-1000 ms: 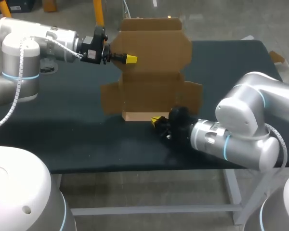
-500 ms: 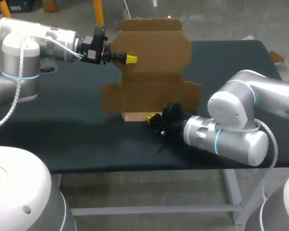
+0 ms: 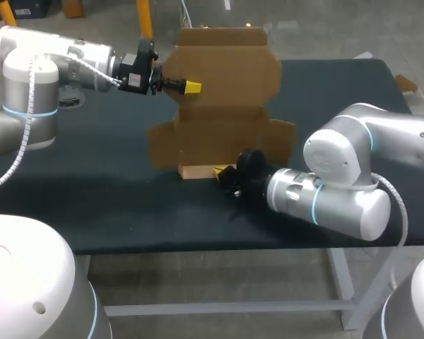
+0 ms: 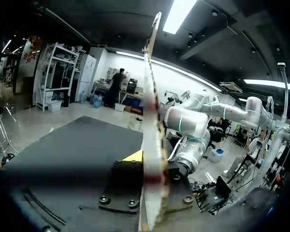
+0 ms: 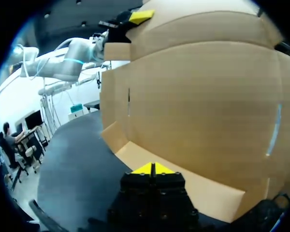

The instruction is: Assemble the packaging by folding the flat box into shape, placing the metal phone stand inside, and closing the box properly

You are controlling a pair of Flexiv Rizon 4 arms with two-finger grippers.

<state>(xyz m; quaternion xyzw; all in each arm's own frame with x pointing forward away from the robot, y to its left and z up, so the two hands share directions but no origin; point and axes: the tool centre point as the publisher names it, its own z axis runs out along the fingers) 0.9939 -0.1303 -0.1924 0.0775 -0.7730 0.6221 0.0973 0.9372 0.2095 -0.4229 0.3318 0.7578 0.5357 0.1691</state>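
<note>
The box is held upright on the table, pinched at its upper edge by the left gripper, so that panels can be folded. The right gripper, tips pressed together and empty, is set low just beside the bottom flap, seemingly to push it.

A table with a matt black top spans the head view, its surface dull and even. Under its near edge sits a pale grey frame (one crossbar and one leg show, the leg toward the right).
</note>
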